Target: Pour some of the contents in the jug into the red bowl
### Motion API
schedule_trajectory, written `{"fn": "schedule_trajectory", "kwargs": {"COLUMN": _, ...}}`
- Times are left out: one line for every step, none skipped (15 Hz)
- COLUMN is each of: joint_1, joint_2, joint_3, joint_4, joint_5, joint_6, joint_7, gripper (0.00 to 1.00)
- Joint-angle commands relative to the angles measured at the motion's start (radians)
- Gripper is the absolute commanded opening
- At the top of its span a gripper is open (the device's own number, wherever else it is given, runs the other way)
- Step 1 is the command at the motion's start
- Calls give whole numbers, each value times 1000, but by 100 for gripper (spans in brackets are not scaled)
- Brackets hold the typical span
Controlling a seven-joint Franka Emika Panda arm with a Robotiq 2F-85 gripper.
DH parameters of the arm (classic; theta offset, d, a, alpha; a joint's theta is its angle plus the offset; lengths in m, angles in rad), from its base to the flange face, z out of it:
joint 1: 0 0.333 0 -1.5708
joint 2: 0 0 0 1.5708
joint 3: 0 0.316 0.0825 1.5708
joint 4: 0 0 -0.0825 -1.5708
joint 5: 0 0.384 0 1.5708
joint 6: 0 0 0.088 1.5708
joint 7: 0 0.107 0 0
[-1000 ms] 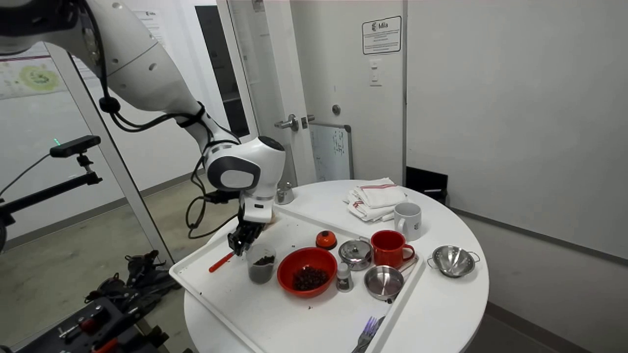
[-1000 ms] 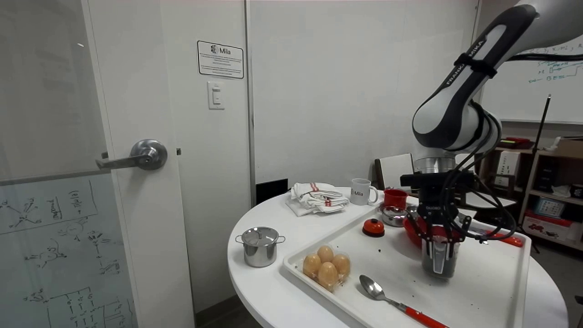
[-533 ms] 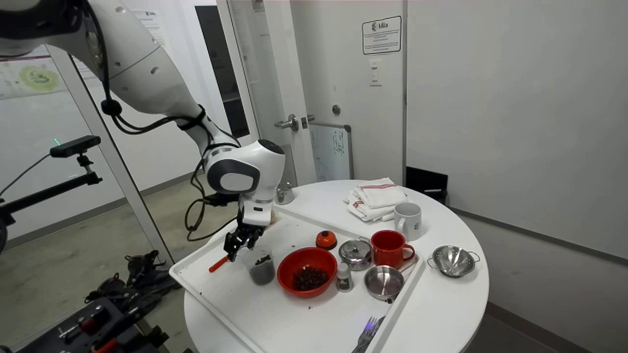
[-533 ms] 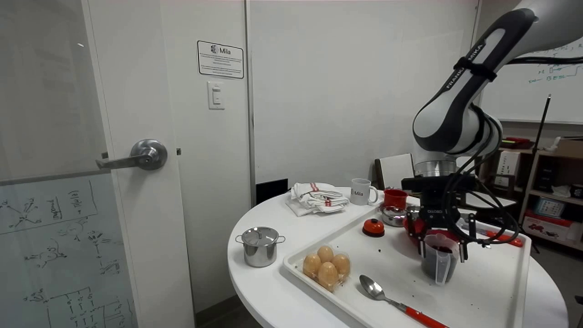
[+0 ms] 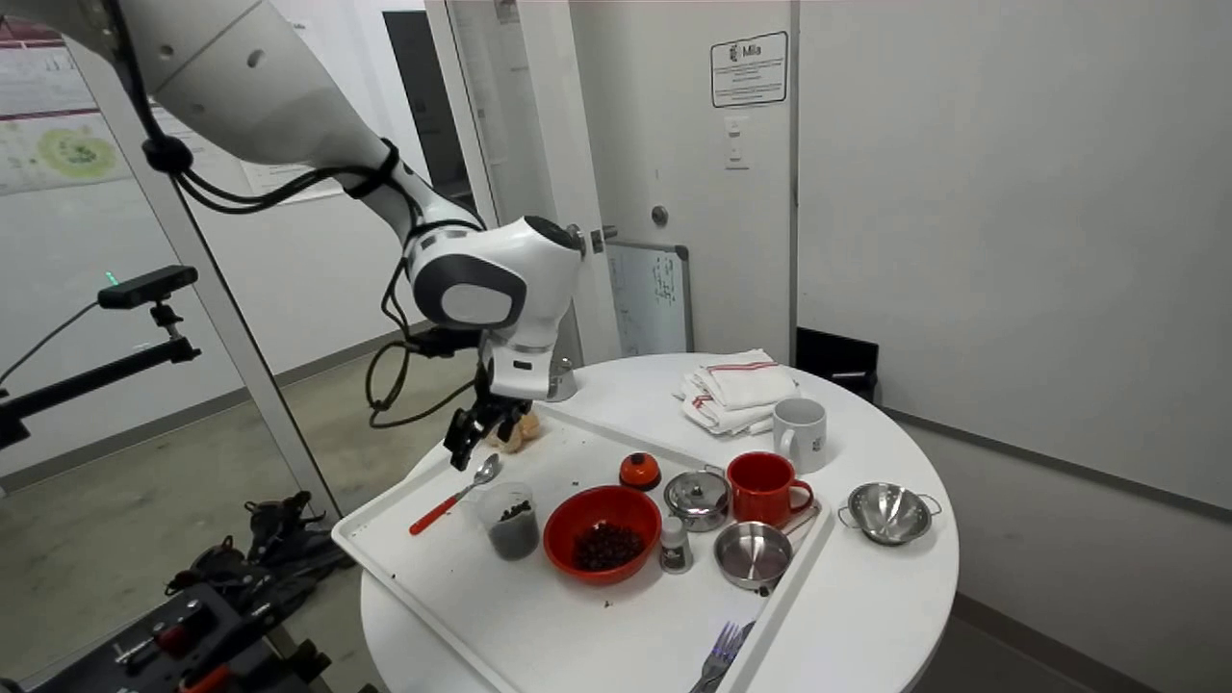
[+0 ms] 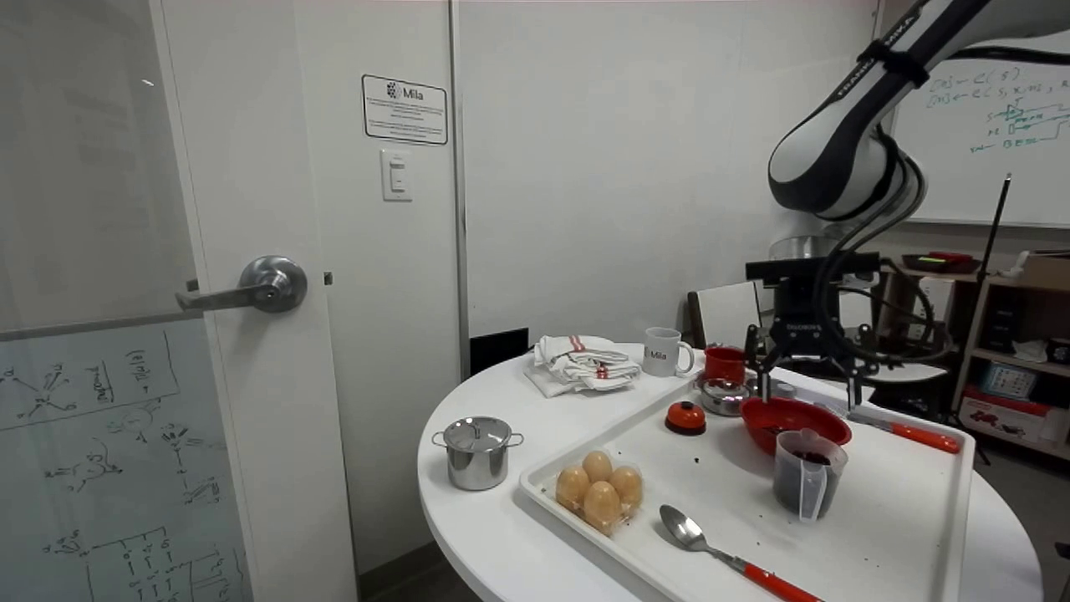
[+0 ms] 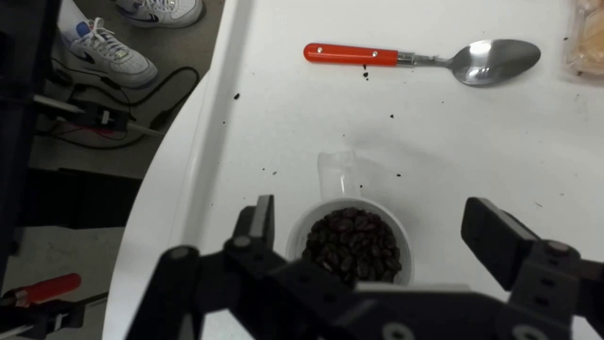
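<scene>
See, in an exterior view, a black, two-fingered mechanical claw point(image 6: 809, 402) hanging spread wide and gripping nothing, at twelve o'clock above a small, see-through plastic jug point(image 6: 808, 477), upright on a white, rimmed, rectangular tray point(image 6: 890, 518). Find just behind that jug, also near twelve o'clock, a wide, round, shallow red bowl point(image 6: 800, 413). Note, in an exterior view, dark, bean-like pieces point(image 5: 606, 547) lying in the bowl, just beside the jug at three o'clock; cannot tell whether touching. Spot, from the wrist view, more dark brown beans point(image 7: 351, 243) inside the jug, below the gap between parted black fingers point(image 7: 493, 241), with the clear handle at twelve o'clock and a red-handled steel spoon point(image 7: 406, 58) well apart near one. Judging by beans in both vessels, looks past the pouring, probably at the clearing-away step. Would call next for rising straight up without brushing rim or handle; if wanting more in the bowl, for lowering around the jug, squeezing, lifting and tipping toward it.
</scene>
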Motion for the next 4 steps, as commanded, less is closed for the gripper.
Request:
{"fn": "schedule_trajectory", "kwargs": {"joint_1": -27, "joint_2": -99, "joint_3": -22, "joint_4": -4, "joint_5": -44, "joint_6": -63, "joint_7": -28, "gripper": 100}}
{"fn": "schedule_trajectory", "kwargs": {"joint_1": -21, "joint_2": -49, "joint_3": -10, "joint_4": 6, "joint_5": -22, "joint_6": -44, "joint_7": -14, "gripper": 100}}
{"fn": "schedule_trajectory", "kwargs": {"joint_1": -26, "joint_2": -69, "joint_3": -15, "joint_4": 6, "joint_5": -26, "joint_6": -47, "joint_7": -16, "gripper": 100}}
{"fn": "schedule_trajectory", "kwargs": {"joint_1": -30, "joint_2": -82, "joint_3": -18, "joint_4": 6, "joint_5": -27, "joint_6": -50, "joint_7": -17, "gripper": 100}}
